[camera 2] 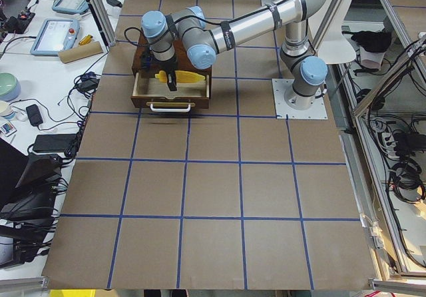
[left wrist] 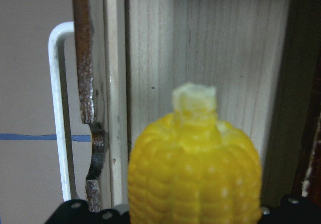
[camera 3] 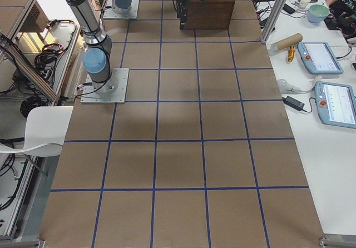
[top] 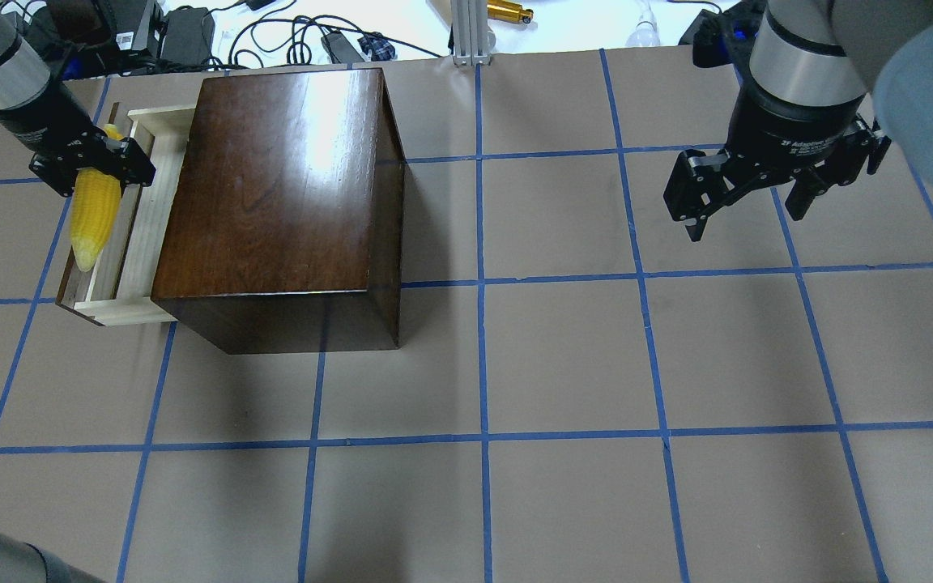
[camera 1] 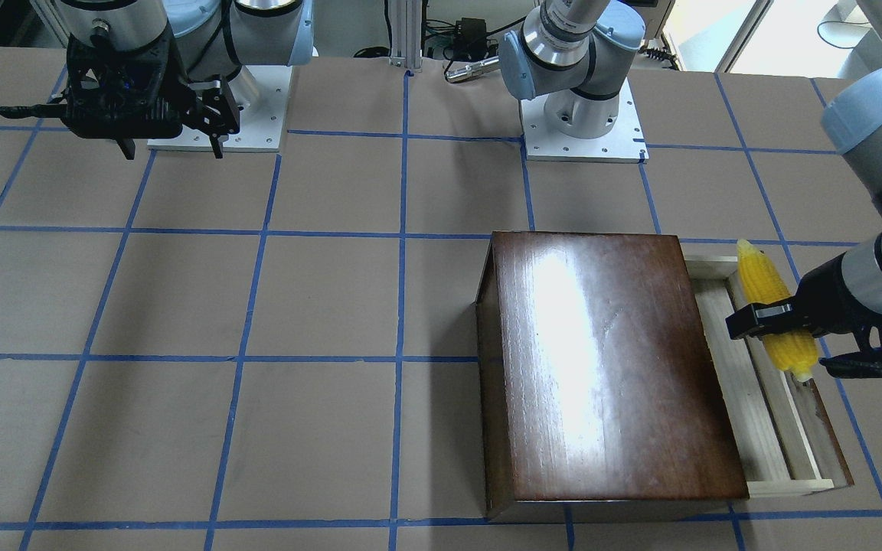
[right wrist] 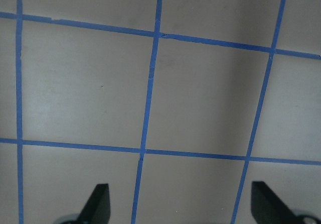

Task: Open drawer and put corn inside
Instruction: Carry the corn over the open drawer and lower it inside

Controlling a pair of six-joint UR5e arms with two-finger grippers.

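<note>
Right by me, the left gripper has its fingers squeezed tight on the corn, a bit past its middle. The corn lies flat and hangs over the drawer, which is pulled out of the box. The corn's pale stub points down the long way of the tray, so it already lines up with the drawer. From the wrist view I see the pale wood floor under the corn, with the dark front panel and the metal pull off to one side. I cannot tell if the corn touches the wood yet or floats just above it. I think the job now is to set the corn down. To do that well, the arm should go straight down and keep the corn between the front panel and the box, since the gap looks narrow. It should let go only when the corn is low, so it does not bounce or roll out. Then it should lift straight up, so the fingers do not bump the drawer walls. Far across the table, the right gripper hangs in the air with its fingers spread wide, holding nothing.
</note>
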